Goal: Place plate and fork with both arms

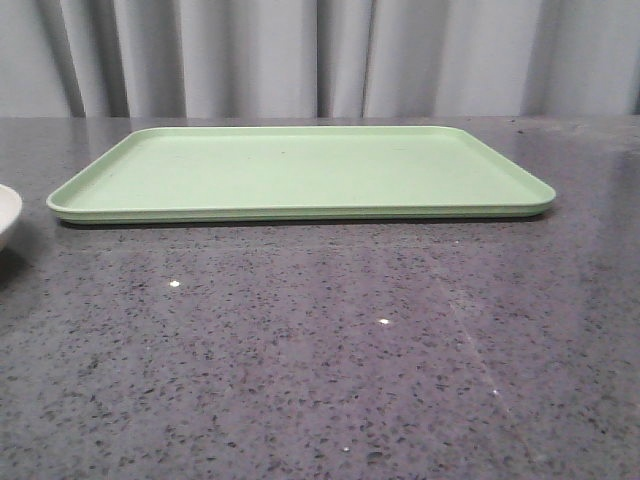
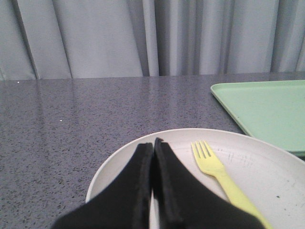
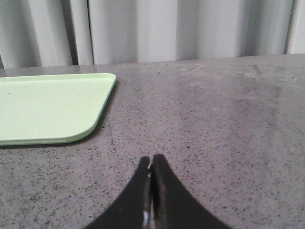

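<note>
The left claw point(image 2: 153, 148), pinched closed and empty, hangs over the plate point(image 2: 267, 171), the fork point(image 2: 220, 175) lying lengthwise just beside it, while the right claw point(image 3: 151, 162), also closed and empty, is far off.

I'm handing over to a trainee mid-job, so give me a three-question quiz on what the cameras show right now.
1. True or false: the fork lies on the tray.
2. Multiple choice: the left end effector is (A) wide open, (B) shut with nothing between its fingers, (C) shut on the fork.
3. In the front view, at which edge does the plate show?

Key
1. False: the fork lies on the plate, and the tray is bare.
2. B. The right end effector is shut too, over bare table.
3. The left edge; only a sliver shows.
</note>
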Controlling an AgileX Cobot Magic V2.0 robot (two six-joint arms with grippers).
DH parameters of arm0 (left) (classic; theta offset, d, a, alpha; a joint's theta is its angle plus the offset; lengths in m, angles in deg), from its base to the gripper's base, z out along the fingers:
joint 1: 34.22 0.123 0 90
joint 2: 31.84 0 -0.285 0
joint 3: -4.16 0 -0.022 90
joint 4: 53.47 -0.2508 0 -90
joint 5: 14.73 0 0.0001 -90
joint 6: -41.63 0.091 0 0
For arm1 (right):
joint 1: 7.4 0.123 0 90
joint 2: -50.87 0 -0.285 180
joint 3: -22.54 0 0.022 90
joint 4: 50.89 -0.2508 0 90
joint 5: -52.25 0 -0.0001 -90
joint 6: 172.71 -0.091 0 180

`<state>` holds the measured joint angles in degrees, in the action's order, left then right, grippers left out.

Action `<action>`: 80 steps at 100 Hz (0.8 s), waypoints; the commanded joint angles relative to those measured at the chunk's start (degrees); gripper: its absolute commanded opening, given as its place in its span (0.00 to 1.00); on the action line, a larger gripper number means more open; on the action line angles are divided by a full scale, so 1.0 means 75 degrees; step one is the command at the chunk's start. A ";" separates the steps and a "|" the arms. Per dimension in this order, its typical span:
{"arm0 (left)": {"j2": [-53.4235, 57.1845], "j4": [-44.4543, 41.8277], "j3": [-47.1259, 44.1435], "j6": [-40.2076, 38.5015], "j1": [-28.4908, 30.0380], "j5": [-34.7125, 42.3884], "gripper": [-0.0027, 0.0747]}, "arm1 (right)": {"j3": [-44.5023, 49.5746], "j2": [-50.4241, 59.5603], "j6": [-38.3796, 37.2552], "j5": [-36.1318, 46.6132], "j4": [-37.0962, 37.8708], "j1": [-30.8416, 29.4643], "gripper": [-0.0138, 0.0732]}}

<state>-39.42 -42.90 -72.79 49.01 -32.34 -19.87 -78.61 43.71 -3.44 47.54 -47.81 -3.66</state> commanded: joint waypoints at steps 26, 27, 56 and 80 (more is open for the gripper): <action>-0.0347 0.0300 0.2137 -0.0014 0.0008 -0.0521 0.01 | -0.1576 -0.0261 0.0079 -0.0636 -0.0076 0.0025 0.08; -0.0411 0.0300 0.2256 -0.0014 0.0008 -0.0567 0.01 | -0.1624 -0.0319 0.0079 -0.0683 -0.0083 0.0025 0.08; -0.2380 0.0300 0.4494 -0.0014 0.0008 -0.2131 0.01 | -0.3861 -0.1912 0.0087 -0.2422 -0.0150 0.0025 0.08; -0.4171 0.0300 0.5964 -0.0014 0.0008 -0.3267 0.01 | -0.5337 -0.3509 0.0087 -0.3523 -0.0150 0.0025 0.08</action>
<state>-66.48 -41.27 -32.48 49.01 -32.34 -45.82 -114.20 21.65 -3.44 20.56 -49.32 -3.52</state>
